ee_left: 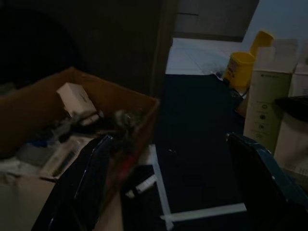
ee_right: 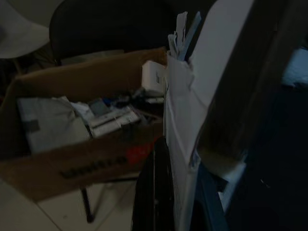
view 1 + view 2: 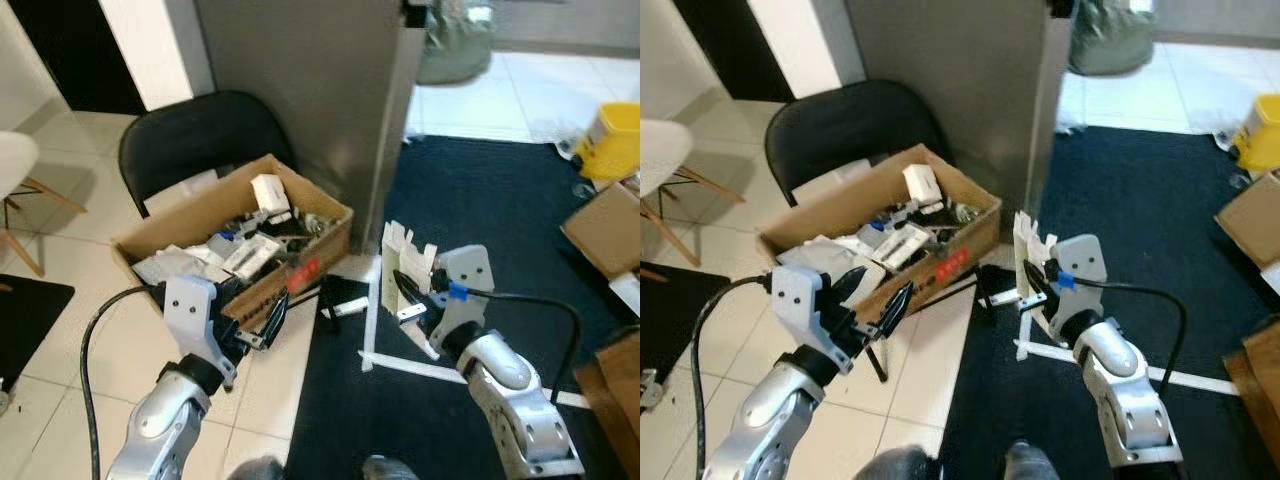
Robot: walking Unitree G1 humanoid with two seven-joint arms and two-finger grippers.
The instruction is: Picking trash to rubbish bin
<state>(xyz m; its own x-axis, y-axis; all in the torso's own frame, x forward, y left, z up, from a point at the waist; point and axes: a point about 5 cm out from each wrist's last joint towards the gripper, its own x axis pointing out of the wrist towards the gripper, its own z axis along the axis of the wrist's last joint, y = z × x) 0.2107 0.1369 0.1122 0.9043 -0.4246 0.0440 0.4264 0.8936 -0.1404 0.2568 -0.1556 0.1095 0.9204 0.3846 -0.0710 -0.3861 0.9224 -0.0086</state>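
Left eye view: a torn white carton (image 3: 405, 262) is pinched in the right gripper (image 3: 412, 292) jaws beside the trash-filled cardboard box (image 3: 240, 250), while the left gripper (image 3: 262, 322) jaws are spread, empty.

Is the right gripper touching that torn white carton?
Touching. In the right wrist view the right gripper has its black fingers closed on the white carton, one on each face; the right eye view agrees.

The brown box (image 3: 300, 262) is matt corrugated cardboard, and the white carton (image 3: 405, 262) clamped in the right claw (image 3: 412, 298) is thin torn paperboard. Glossy pale tiles (image 3: 270, 385) meet a dark matt carpet (image 3: 480, 210), behind a brushed grey metal panel (image 3: 300, 80).
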